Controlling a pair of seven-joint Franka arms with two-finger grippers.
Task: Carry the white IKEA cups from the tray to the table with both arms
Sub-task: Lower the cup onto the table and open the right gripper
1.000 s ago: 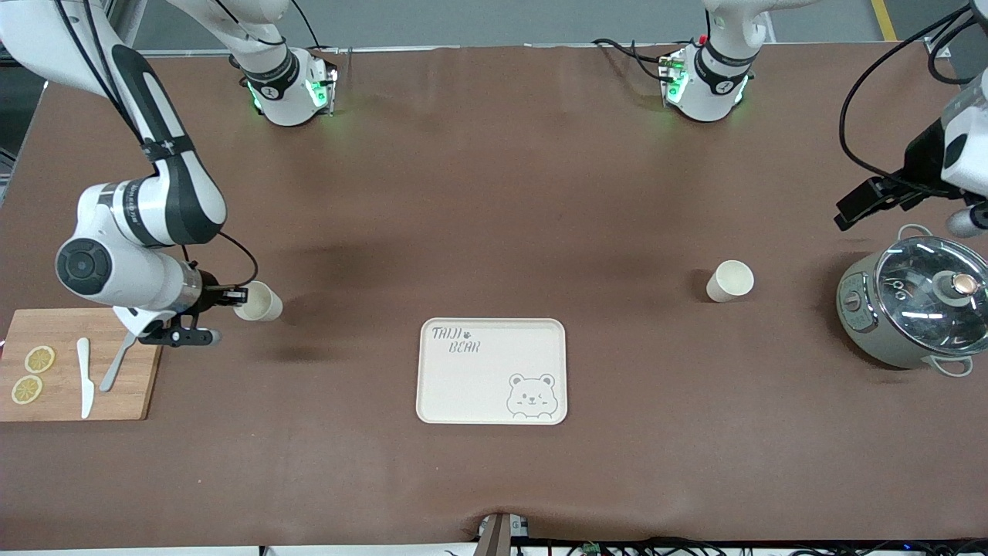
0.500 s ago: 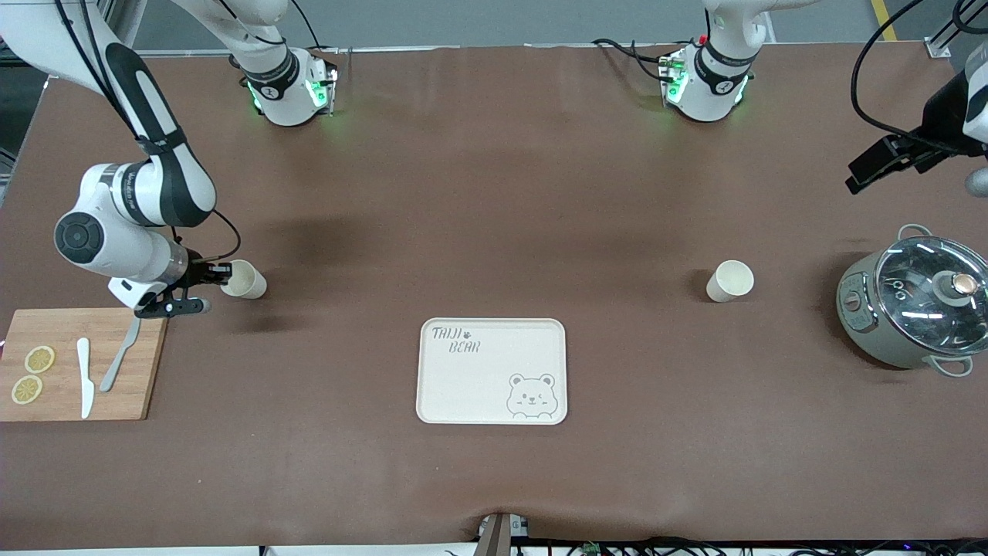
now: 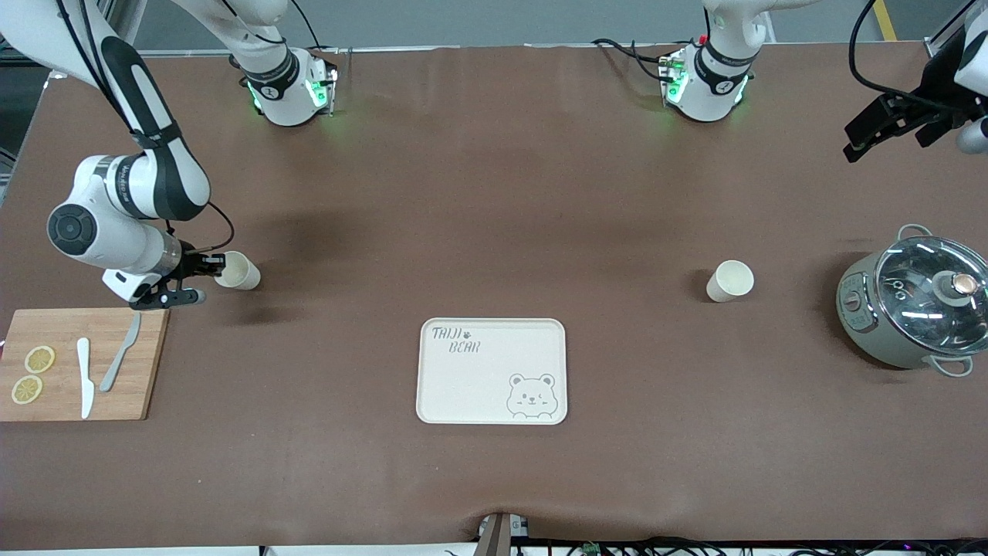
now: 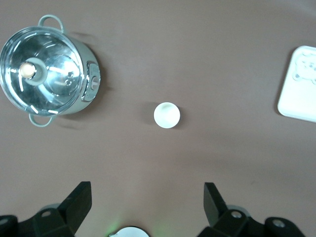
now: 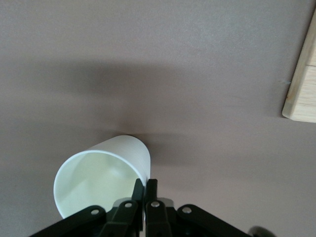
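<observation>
One white cup (image 3: 237, 271) is upright, its mouth facing up, with my right gripper (image 3: 218, 267) shut on its rim beside the cutting board. In the right wrist view the fingers (image 5: 146, 183) pinch the wall of this cup (image 5: 98, 182); I cannot tell whether it touches the table. The other white cup (image 3: 729, 281) stands upright and free between the tray and the pot. My left gripper (image 3: 884, 143) hangs open high over the left arm's end of the table. Its wrist view shows the jaws (image 4: 146, 197) wide apart, with that cup (image 4: 167, 114) well below.
A cream bear-print tray (image 3: 463, 386) lies mid-table nearer the front camera. A grey pot with a glass lid (image 3: 911, 309) stands at the left arm's end. A wooden cutting board (image 3: 131, 401) with lemon slices, a knife and another utensil lies at the right arm's end.
My right gripper has carried its cup away from the front camera and toward the right arm's end. My left gripper has moved away from the pot toward the bases, still open.
</observation>
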